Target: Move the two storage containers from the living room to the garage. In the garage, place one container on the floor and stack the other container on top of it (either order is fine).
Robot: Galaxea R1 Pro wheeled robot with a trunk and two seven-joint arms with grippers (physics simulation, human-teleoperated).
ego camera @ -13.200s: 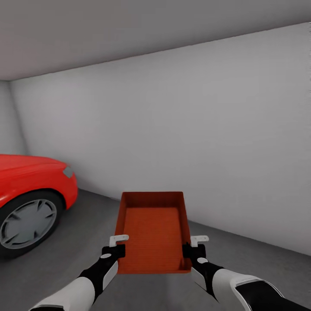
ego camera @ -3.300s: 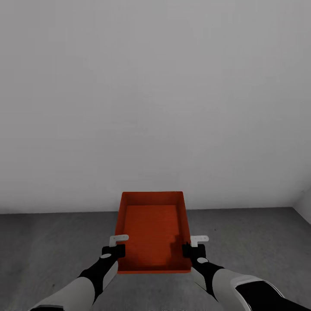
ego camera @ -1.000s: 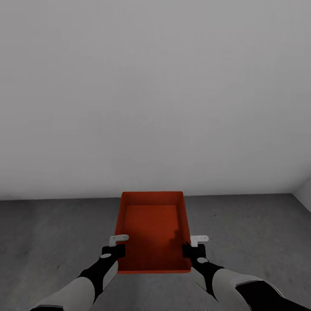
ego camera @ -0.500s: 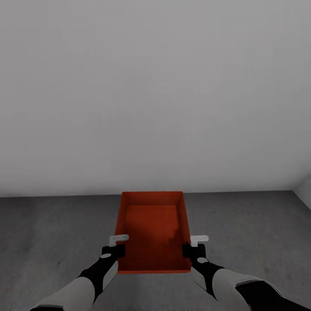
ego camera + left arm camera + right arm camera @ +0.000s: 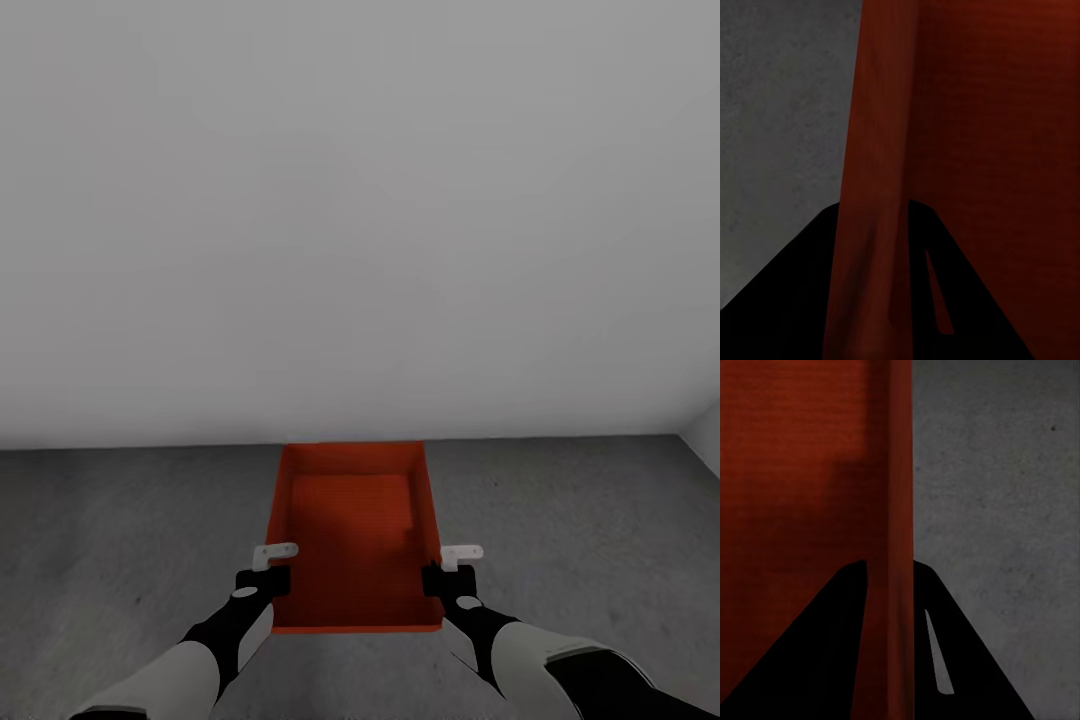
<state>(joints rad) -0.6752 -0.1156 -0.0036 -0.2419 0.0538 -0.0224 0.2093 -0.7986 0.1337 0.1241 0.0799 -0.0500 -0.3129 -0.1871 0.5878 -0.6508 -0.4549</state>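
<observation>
I hold one red-orange storage container (image 5: 352,530) level in front of me, above the dark grey garage floor (image 5: 120,530). My left gripper (image 5: 268,572) is shut on its left side wall, and my right gripper (image 5: 446,572) is shut on its right side wall. In the left wrist view the container's wall (image 5: 874,187) runs between the two black fingers (image 5: 787,300). The right wrist view shows the other wall (image 5: 898,510) clamped the same way between fingers (image 5: 967,660). The container is open-topped and holds nothing. The second container is out of view.
A pale grey garage wall (image 5: 360,220) stands close ahead and meets the floor just beyond the container's far end. A room corner (image 5: 695,435) shows at the right edge. Mottled concrete spreads to both sides of the container.
The whole view has shifted: the wall's base line sits higher against the container, now at its far rim. The container and both grippers hold the same place in the picture.
</observation>
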